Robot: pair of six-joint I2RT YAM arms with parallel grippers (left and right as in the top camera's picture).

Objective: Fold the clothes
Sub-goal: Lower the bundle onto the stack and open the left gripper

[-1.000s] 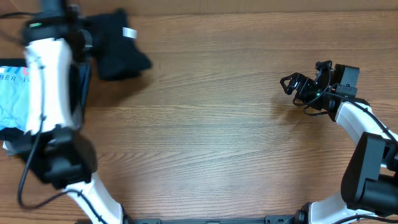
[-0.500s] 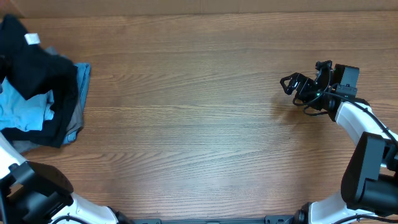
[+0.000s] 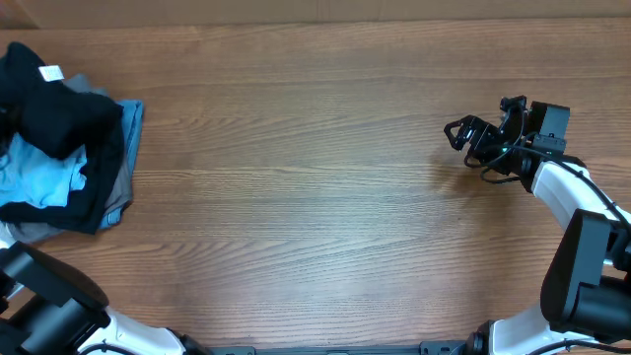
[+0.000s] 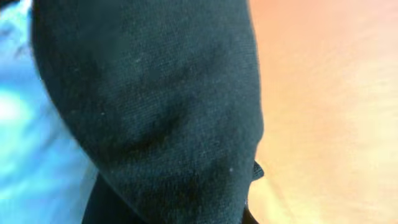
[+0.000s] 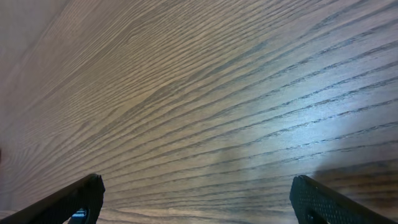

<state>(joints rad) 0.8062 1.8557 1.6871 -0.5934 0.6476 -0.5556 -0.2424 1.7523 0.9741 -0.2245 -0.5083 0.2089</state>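
Black shirt held over clothes pile, upper left of counter; one claw open, one closed.

Black shirt [image 3: 54, 113], crumpled, white tag [image 3: 49, 72] showing, hangs from the left claw at the upper left of the overhead frame over a blue shirt [image 3: 39, 177] and a grey garment [image 3: 120, 197]. Counter [image 3: 315, 197] is wood-grain. Right claw [image 5: 196, 186] is at centre right, fingers spread wide over bare wood, holding nothing. Left claw is closed and out of the overhead frame. Black cloth fills its camera, and it grips that cloth.
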